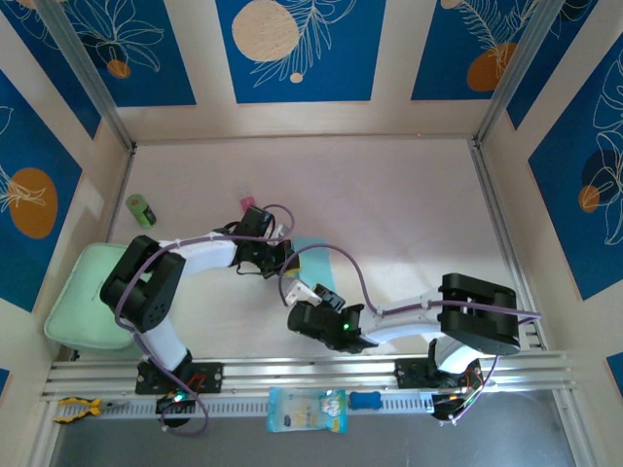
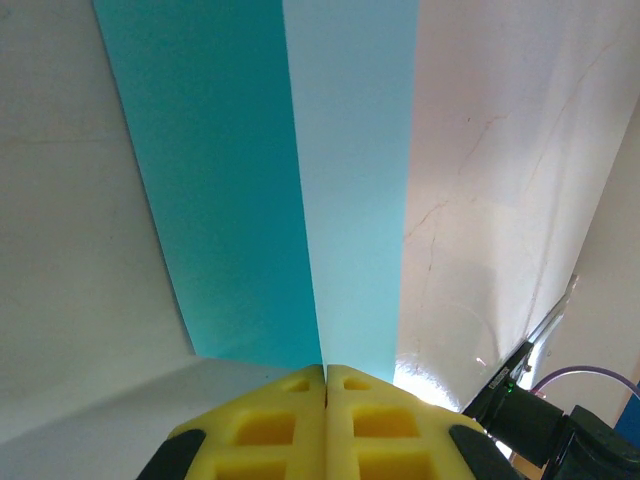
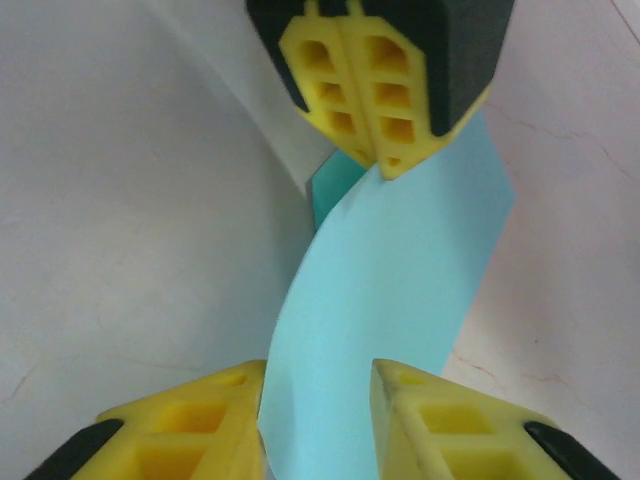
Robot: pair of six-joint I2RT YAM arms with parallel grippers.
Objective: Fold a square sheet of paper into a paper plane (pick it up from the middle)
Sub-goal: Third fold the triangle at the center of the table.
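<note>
Sheet [image 1: 313, 251] of pale cyan paper, seen from above, sits just beside the left gripper [image 1: 282, 257], on its right side. It is just beyond the right gripper [image 1: 300, 291], whose tip points up toward it. A band of the sheet shows by the two tools, with its long axis running roughly up and down in this view.

From the left wrist, the left gripper [image 2: 326, 370] has its yellow fingers pressed flat together, and the sheet [image 2: 300, 180] comes out of their tips. The sheet runs straight away from the fingertips as a long band, leaning slightly left at its far end. The band's left half is deeper teal and its right half paler, with a straight line between them along its length.

From the right wrist, the right gripper [image 3: 320, 400] has its yellow fingers spread, with the near end of the sheet [image 3: 400, 270] between them. Whether they press its edges cannot be told. The sheet rises from that gap in a soft S-curve to the left gripper [image 3: 385, 165], which faces this camera and pinches the far end.
</note>
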